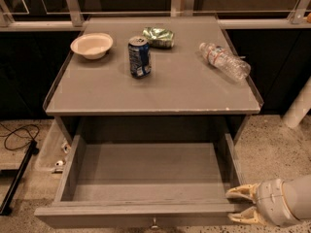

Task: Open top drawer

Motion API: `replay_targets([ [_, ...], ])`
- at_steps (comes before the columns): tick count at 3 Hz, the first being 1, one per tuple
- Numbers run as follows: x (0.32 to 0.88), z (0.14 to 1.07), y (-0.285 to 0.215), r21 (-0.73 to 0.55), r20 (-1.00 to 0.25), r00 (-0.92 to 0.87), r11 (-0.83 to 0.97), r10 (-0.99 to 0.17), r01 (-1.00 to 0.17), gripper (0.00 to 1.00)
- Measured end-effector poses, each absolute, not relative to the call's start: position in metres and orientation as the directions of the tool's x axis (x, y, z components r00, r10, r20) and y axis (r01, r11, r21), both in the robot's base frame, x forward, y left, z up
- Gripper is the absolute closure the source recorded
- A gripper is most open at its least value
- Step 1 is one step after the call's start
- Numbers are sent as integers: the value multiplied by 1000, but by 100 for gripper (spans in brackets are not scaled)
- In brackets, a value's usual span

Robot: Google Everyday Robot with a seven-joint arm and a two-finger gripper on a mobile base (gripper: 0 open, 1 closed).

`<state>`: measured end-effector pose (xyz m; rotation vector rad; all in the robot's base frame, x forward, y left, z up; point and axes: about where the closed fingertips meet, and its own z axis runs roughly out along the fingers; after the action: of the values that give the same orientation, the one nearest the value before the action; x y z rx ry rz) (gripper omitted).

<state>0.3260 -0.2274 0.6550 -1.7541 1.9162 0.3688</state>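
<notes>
The top drawer is a wide grey drawer under the grey table top. It stands pulled far out, and its plain grey inside is bare. Its small metal knob shows at the middle of the front, at the bottom edge of the view. My gripper is at the drawer's front right corner, low in the view. Its two pale fingers point left toward the drawer front, spread apart, with the front panel between them.
On the table top stand a white bowl, a blue can, a crumpled green bag and a plastic bottle lying on its side. A black cable and a bar lie on the floor at left.
</notes>
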Motion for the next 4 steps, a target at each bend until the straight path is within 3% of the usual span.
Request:
replay_targets([
  [3, 326, 655, -227, -139, -537, -34, 128, -843, -982, 11],
  [4, 326, 655, -227, -139, -537, -34, 128, -843, -982, 0],
])
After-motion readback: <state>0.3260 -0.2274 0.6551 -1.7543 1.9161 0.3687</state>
